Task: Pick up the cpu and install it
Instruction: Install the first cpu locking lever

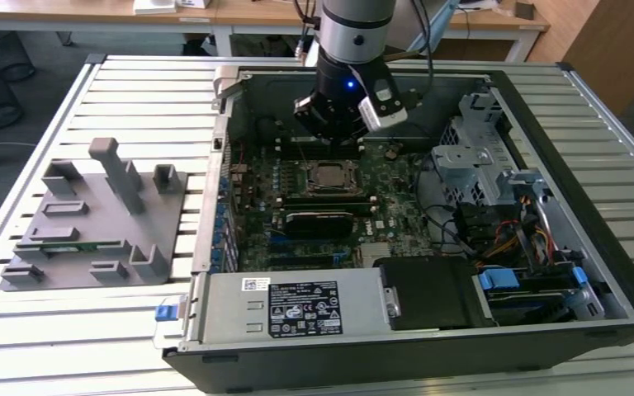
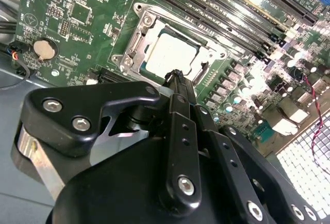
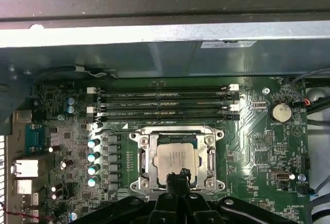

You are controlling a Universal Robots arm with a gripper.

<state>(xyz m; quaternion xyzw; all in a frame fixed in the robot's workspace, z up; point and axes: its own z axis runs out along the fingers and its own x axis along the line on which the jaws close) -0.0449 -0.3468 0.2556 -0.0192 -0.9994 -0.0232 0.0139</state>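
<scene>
Cpu [image 3: 176, 157] sits in socket frame [image 3: 138, 158], memory slots [image 3: 165, 105] beside.

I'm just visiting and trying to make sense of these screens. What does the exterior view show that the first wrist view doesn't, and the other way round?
Exterior view alone: the whole open computer case lying on a slatted table, a grey holder tray at the view's left, and the arm reaching in from above.

First wrist view alone: a close look at the memory slots and a round coin battery.

Both: the green circuit board and the cpu already sitting in its socket, with the gripper just above it.
</scene>
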